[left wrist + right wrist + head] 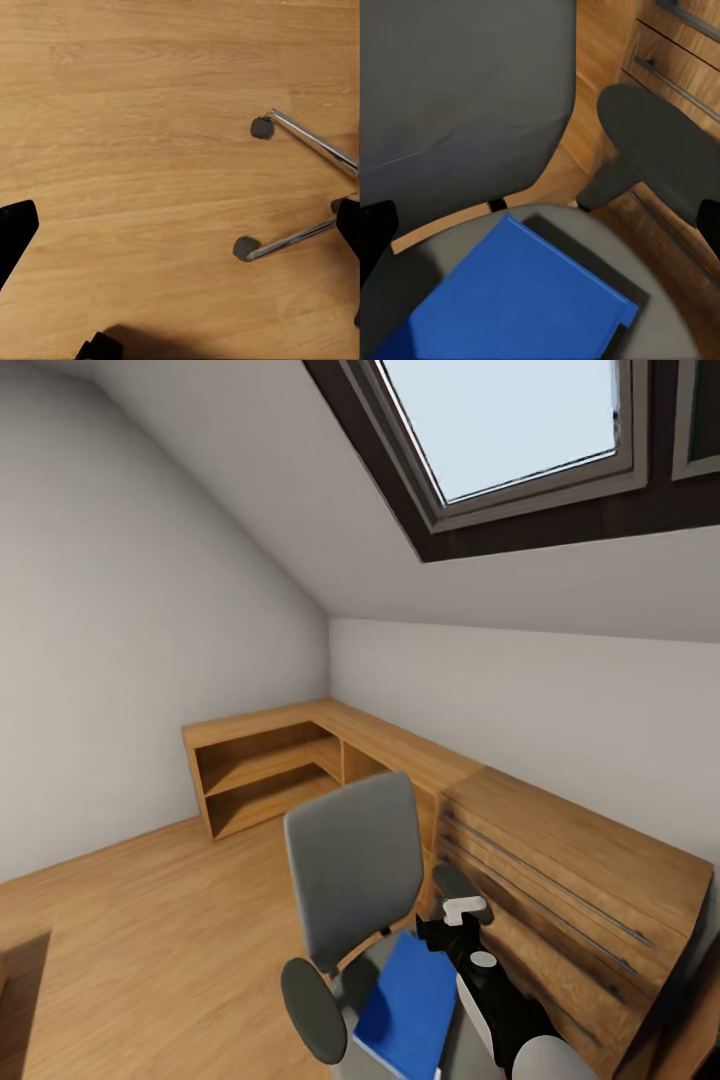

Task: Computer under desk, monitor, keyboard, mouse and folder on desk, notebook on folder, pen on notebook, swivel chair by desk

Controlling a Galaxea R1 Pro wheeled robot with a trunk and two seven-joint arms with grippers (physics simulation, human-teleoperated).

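The blue folder (408, 1008) lay flat on the seat of the swivel chair (352, 865), in front of the grey backrest. In the right wrist view the folder (510, 300) cast a dark shadow on the seat (596, 266), of which a strip showed past the folder's edge on the side of the backrest and the armrest. The chair seat (667, 337) was grey, and one black armrest (660, 150) stood beside it, on the side of the wooden drawer chest (675, 45).

The right gripper (462, 920) hung well above the seat, over the far edge of the folder and touching nothing. Its fingers (375, 232) appeared at the two borders of the right wrist view, well apart, so the claw was spread.

The left wrist view looked down on the wooden floor (150, 150) beside the chair, with two chrome legs of the chair base (300, 232) and their dark casters. The left gripper's fingertips (15, 232) were also wide apart with nothing between them.

Behind the chair, a low wooden corner shelf (270, 760) ran along the walls, under a skylight (500, 420).
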